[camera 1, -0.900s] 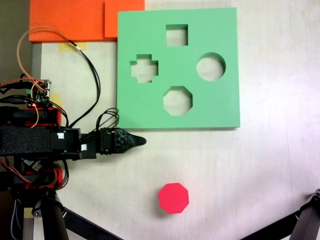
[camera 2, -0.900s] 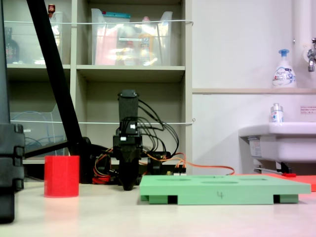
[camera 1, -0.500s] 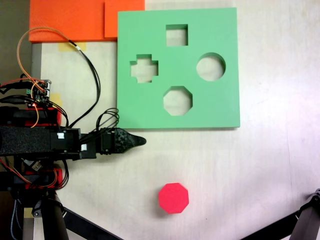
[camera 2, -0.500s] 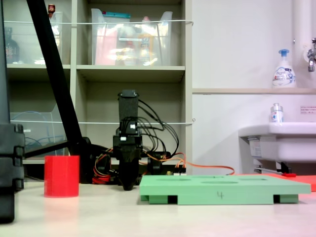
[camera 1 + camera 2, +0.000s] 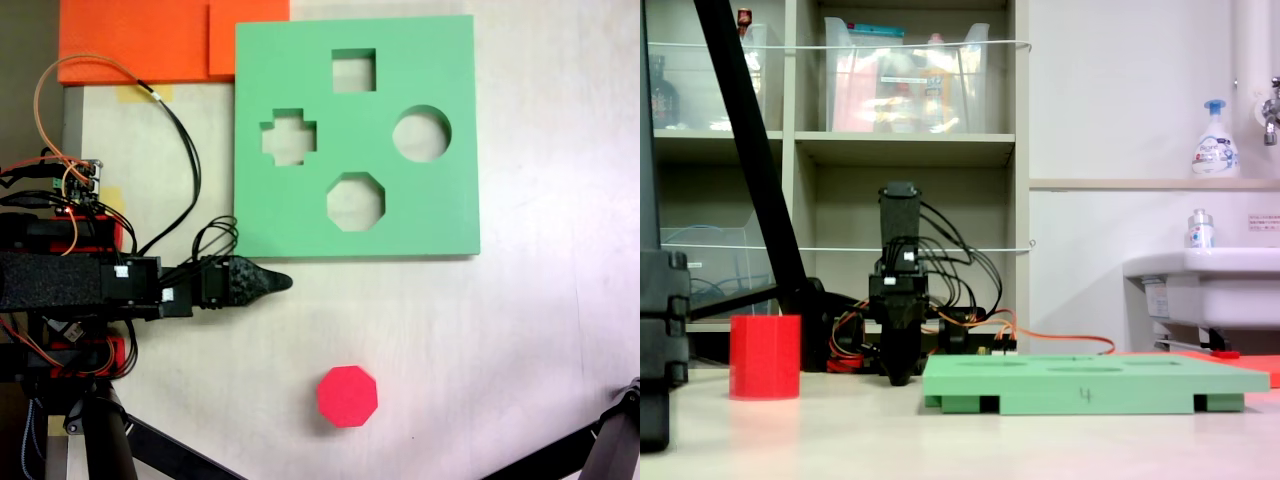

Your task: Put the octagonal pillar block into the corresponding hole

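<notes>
The octagonal pillar block point(image 5: 347, 396) is bright red and stands alone on the pale table near the bottom of a fixed view; from the side it shows as a red pillar point(image 5: 765, 357) at the left. The light-green board point(image 5: 450, 200) lies flat at the top, and its eight-sided hole point(image 5: 355, 201) sits low in the middle, below the square, cross and round cut-outs. My black gripper point(image 5: 280, 282) rests low just off the board's lower left corner, tapered to a point, part open and holding nothing. It stands well apart from the block. Seen from the side, the gripper point(image 5: 900, 378) points down beside the board point(image 5: 1090, 385).
Orange foam sheets point(image 5: 140, 40) lie at the top left beside the board. Cables point(image 5: 180, 130) loop from the arm base at the left edge. Black tripod legs point(image 5: 600, 440) cross the bottom corners. A shelf point(image 5: 900, 140) and a sink point(image 5: 1200, 285) stand behind the table.
</notes>
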